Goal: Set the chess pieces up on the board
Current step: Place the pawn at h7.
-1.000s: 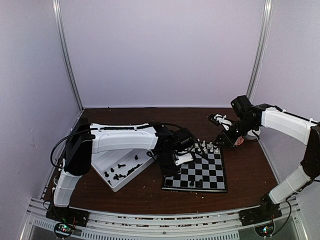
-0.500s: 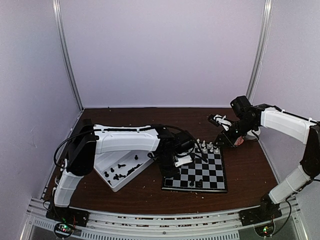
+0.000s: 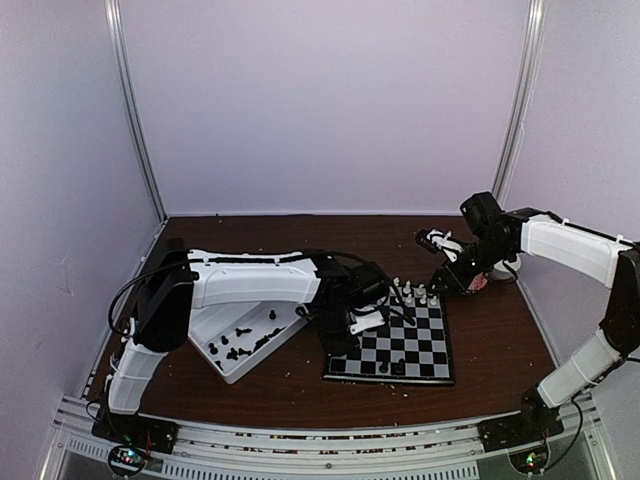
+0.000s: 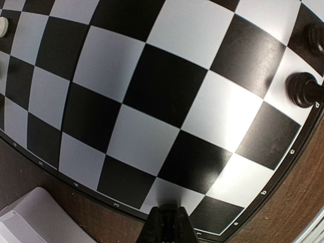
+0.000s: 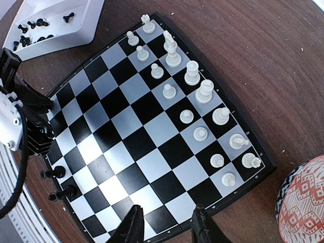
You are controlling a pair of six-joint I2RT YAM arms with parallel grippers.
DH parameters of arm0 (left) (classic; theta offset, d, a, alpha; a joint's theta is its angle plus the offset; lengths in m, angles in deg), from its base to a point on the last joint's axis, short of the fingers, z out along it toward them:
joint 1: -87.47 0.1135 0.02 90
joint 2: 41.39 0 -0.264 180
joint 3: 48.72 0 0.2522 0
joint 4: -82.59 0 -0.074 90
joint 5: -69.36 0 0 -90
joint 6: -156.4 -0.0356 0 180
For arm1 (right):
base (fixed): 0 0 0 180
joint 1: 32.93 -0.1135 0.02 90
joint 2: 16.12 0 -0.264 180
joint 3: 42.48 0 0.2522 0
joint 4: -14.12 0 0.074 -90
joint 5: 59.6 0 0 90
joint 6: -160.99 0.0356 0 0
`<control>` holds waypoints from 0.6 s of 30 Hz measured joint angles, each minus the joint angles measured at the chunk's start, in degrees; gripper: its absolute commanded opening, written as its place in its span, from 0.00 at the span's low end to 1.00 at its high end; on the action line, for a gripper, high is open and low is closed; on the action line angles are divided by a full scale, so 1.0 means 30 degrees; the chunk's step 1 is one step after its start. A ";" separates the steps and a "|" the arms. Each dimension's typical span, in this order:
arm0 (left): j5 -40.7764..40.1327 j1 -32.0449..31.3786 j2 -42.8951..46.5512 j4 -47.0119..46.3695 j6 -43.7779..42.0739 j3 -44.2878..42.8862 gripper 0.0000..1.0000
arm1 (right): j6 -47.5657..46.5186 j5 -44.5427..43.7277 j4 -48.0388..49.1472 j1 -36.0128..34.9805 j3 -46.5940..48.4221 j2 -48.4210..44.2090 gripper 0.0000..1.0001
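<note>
**Two black men standing, one in my grip, the rest waiting in the tray**

The brown wooden surface (image 3: 490,330) is sitting inside pale lilac walls, and the board (image 3: 400,345) is lying flat on it, right of centre and in front of my two arms. The white chess pieces (image 5: 192,73) are standing in two rows along the far edge. On my own side only two black ones (image 5: 53,173) are standing, close together near the front border. Apart from the one in my left tool, the remaining black chess pieces (image 3: 240,345) are lying loose in the white tray (image 3: 215,325), just left of the board.

I am holding my left tool (image 4: 168,223) low over the board's left border with its fingers clenched tight. A black piece is showing between them. My right tool (image 5: 167,225) is hovering above the far right corner of the board, fingers parted and grasping nothing.

As I am judging it, I am in the middle of a placement, with the black side barely begun and most squares waiting. The next move is calling for my left tool to set the black piece it is holding down on the board. Those in the tray are lying clustered, some on their sides, so after that I am expecting to need a careful pinch on the one standing most apart, then an upright set-down beside the two already placed.
</note>
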 measured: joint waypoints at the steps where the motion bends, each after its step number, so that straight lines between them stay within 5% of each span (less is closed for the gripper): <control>1: 0.0000 0.0000 0.0000 0.0000 0.0007 0.0000 0.02 | 0.0000 0.0044 0.0000 0.0000 0.0000 0.0029 0.34; 13: 0.0015 0.0000 0.0000 -0.0335 0.0219 0.0022 0.02 | -0.0007 0.0262 -0.0066 0.0000 0.0000 0.0306 0.34; 18: 0.0015 0.0000 0.0000 -0.0430 0.0255 0.0087 0.19 | -0.0007 0.0270 -0.0153 0.0000 0.0000 0.0386 0.34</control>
